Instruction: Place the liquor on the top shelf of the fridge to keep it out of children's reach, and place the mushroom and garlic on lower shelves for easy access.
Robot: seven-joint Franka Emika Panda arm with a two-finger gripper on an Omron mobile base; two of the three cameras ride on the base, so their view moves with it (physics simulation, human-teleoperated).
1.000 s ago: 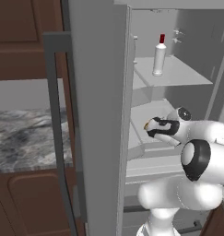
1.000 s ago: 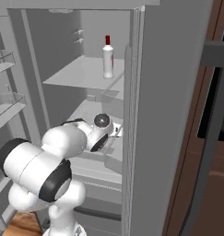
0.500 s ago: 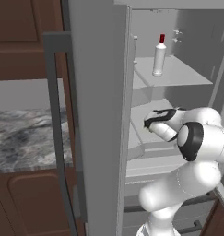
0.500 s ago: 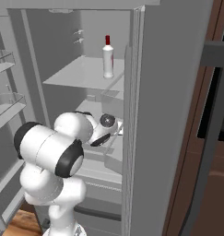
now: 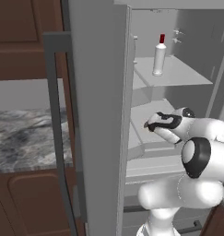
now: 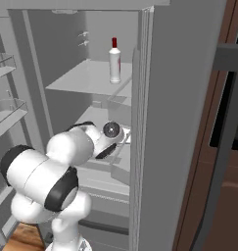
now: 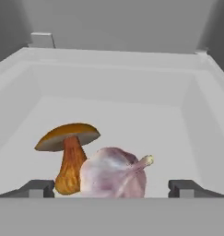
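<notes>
Pinkish-white garlic rests touching the mushroom in the tray-like lower shelf, low centre, between the spread hand fingertips, which risk toppling both.

Dark brown cabinets frame a grey marble counter beneath a grey wall.

Liquor upright on top shelf; mushroom apparently touching garlic in tray.
</notes>
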